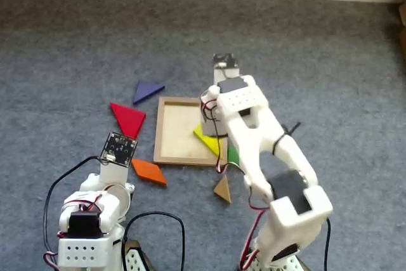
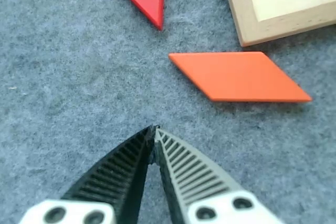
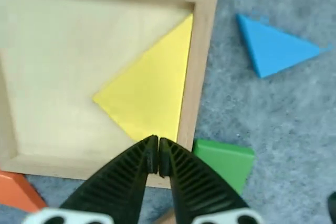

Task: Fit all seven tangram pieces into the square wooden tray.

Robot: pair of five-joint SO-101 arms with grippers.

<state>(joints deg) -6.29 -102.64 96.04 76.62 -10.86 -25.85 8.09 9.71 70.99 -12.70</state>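
On the grey desk (image 1: pixel 76 49), in the high view, the square wooden tray (image 1: pixel 158 132) is seen between the two arms. A yellow triangle (image 1: pixel 209 141) lies inside it at the side under the right arm (image 1: pixel 254 132). Outside lie a red triangle (image 1: pixel 129 118), a purple triangle (image 1: pixel 147 91), an orange parallelogram (image 1: pixel 150 171), a tan triangle (image 1: pixel 222 190) and a green piece (image 1: pixel 233 155), the last just beside the rim. The left arm (image 1: pixel 95 214) stands near the orange parallelogram.

In the left wrist view, the left gripper (image 2: pixel 155 132) is recorded with fingers together and nothing held, near the orange parallelogram and apart from it.

In the right wrist view, the right gripper (image 3: pixel 157 148) is likewise closed and empty, its tips over the tray rim by the yellow triangle's corner. That triangle lies flat against one wall. A blue triangle (image 3: pixel 273 48) lies outside.

One piece of seven is judged seated, and fetching another is the step in hand. The fingers must be opened and set astride a flat piece's edges; the green piece lies nearest.
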